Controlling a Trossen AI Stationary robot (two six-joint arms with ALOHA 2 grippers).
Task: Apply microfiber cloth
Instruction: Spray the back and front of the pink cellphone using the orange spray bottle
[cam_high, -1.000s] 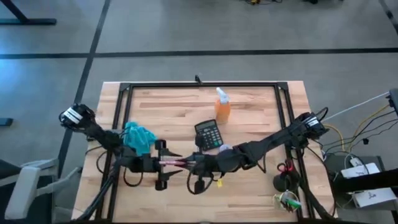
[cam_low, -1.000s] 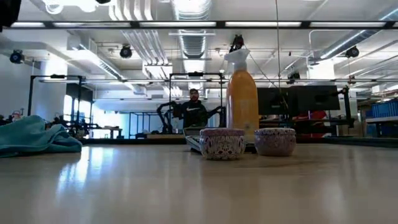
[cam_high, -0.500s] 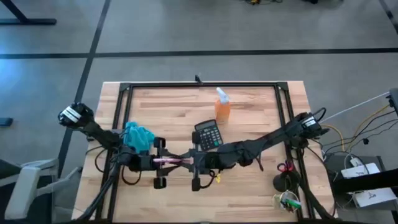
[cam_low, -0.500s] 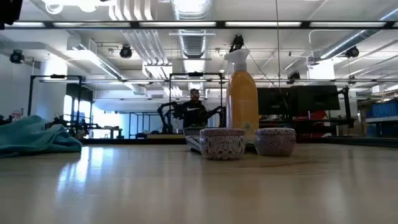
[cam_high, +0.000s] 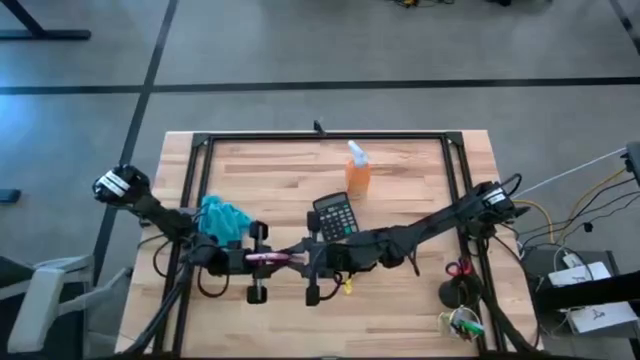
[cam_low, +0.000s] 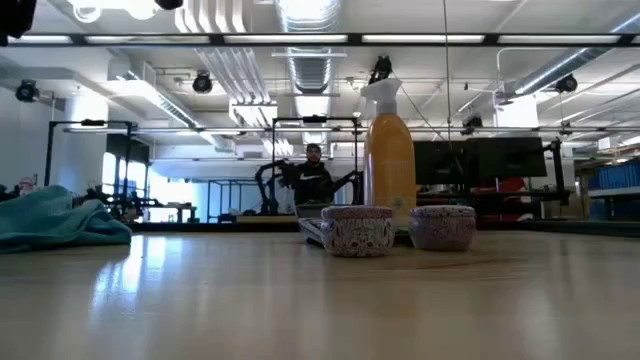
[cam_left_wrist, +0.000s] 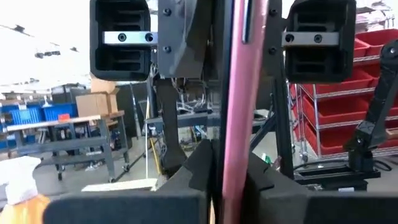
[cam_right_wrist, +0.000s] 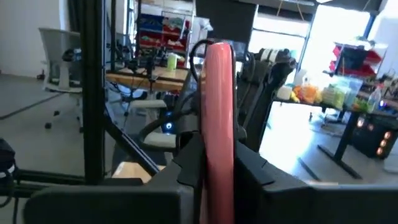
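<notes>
The teal microfiber cloth (cam_high: 222, 220) (cam_low: 60, 222) lies crumpled on the table's left side, and no gripper touches it. At the table's near middle my two grippers meet end to end around a thin pink flat bar (cam_high: 275, 258). My left gripper (cam_high: 268, 259) comes from the left and is shut on the bar. My right gripper (cam_high: 312, 264) comes from the right and holds the bar's other end (cam_right_wrist: 217, 112). Only bits of my grippers show at the low view's top left edge. My left gripper pinches the pink bar's left part (cam_left_wrist: 233, 168) between its two fingers (cam_left_wrist: 198, 171). It comes level from the table's left, with the fingers lying along the bar. The bar runs left to right, held above the tabletop.
A black calculator (cam_high: 336, 215) lies at the middle, with an orange spray bottle (cam_high: 358, 172) (cam_low: 390, 160) behind it. Two small patterned bowls (cam_low: 357, 231) (cam_low: 443, 227) stand near the calculator. A black frame (cam_high: 320, 137) rims the table. Cables and small tools lie at the near right corner (cam_high: 458, 300).
My right gripper has moved a little toward the table's left, bringing the pink bar farther into my left gripper. The cloth, the calculator and the bottle have stayed where they were.
</notes>
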